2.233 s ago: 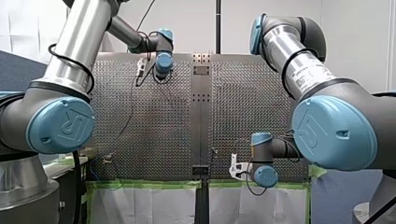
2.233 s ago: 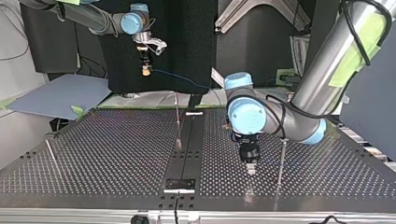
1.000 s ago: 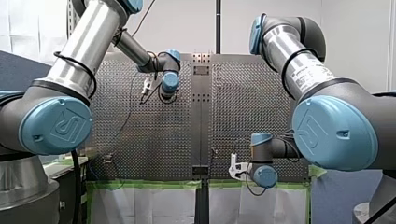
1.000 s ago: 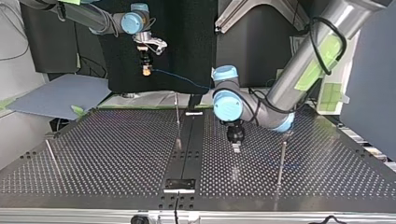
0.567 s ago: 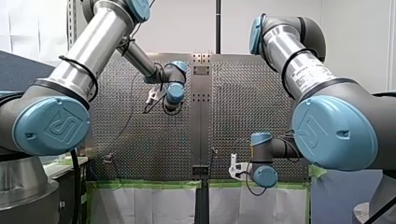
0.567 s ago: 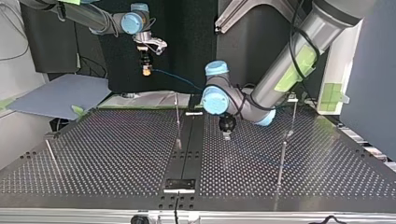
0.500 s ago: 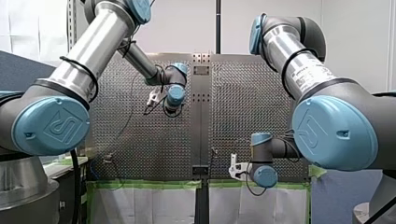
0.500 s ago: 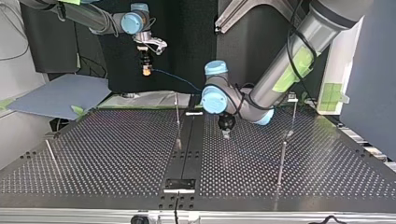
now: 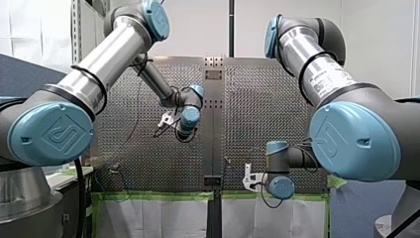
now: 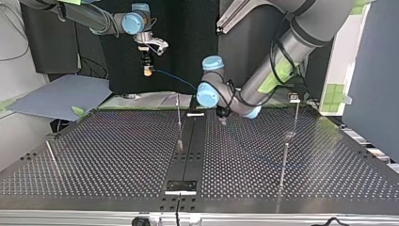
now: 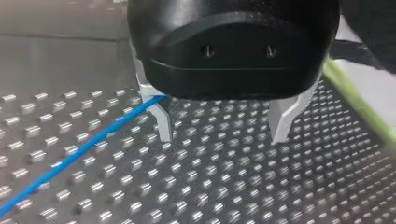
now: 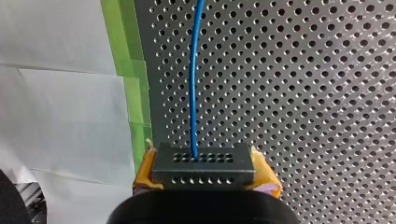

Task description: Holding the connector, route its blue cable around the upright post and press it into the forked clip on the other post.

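My right gripper point(image 12: 205, 179), yellow pads, clamps the dark grey perforated connector block point(image 12: 204, 161). Its thin blue cable point(image 12: 194, 84) runs ahead over the perforated metal panel point(image 12: 303, 93). My left black gripper point(image 11: 224, 123) has its metal fingers spread wide and empty, with the cable passing just beside one finger.

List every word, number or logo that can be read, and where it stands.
Embossed logo on my left arm's blue cap and my right arm's blue cap: letters unclear.
Print on the label on my right arm's tube: too blurred.
No other text.
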